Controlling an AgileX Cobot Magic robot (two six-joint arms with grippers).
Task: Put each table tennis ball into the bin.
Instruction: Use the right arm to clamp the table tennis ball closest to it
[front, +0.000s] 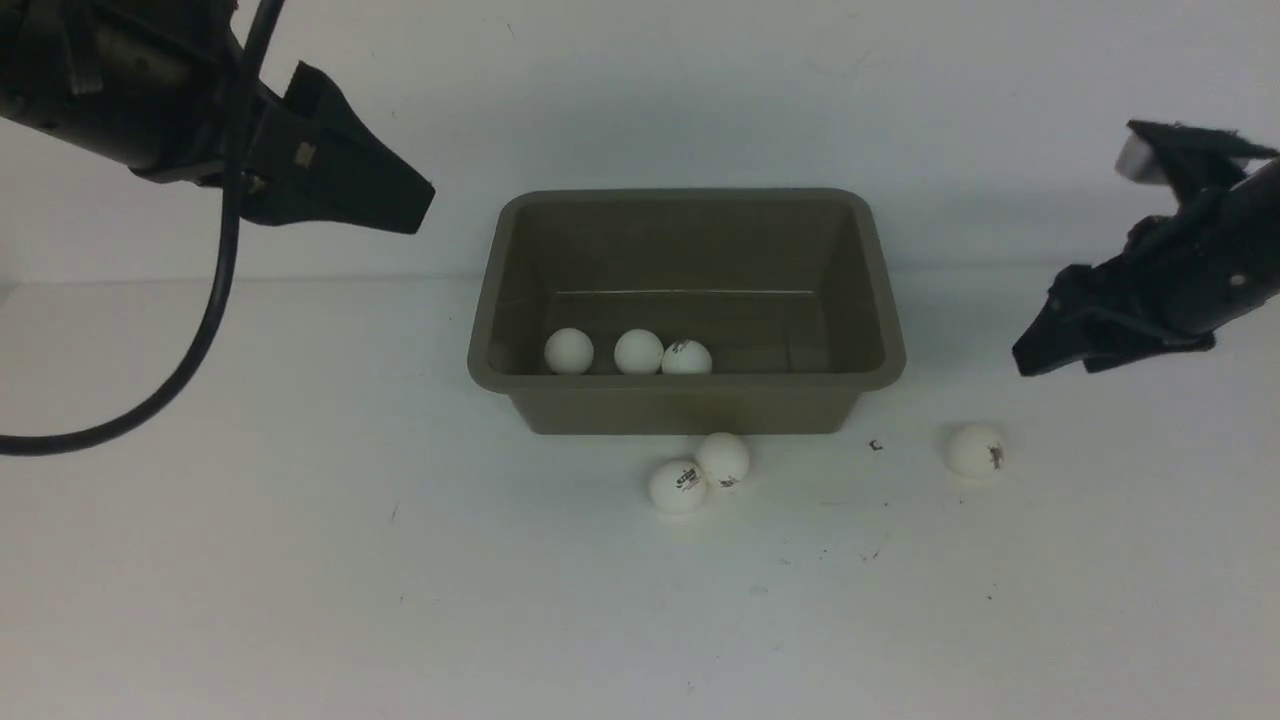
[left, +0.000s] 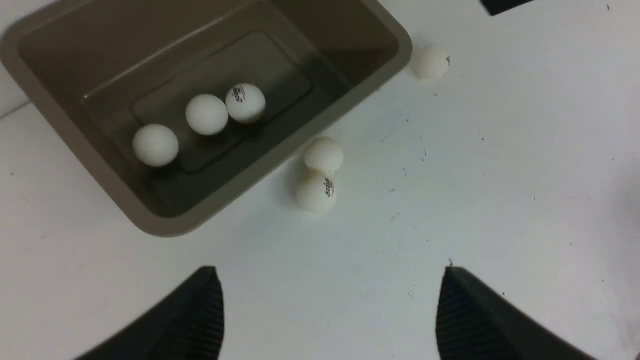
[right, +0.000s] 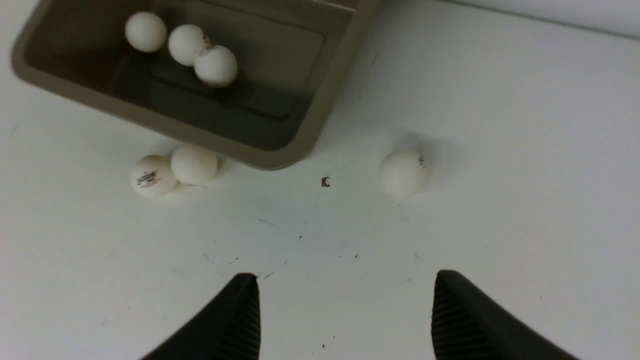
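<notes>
Three table tennis balls (front: 638, 352) sit in the bin (front: 686, 382), frame centre; three lie on the table (front: 300, 600) below. Left gripper (left: 330, 272) and right gripper (right: 346, 276) hang open-jawed, empty; the lone ball (front: 976, 449), lower right, likely comes next.

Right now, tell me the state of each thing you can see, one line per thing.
Grey-brown rectangular plastic bin: upright, holding three balls.
Three white table tennis balls in the bin: resting in a row by its near wall.
Two white balls in front of the bin: on the table, touching each other.
Lone white ball: on the table, to the right, apart.
Left hand: open, empty.
Right hand: open, empty.
</notes>
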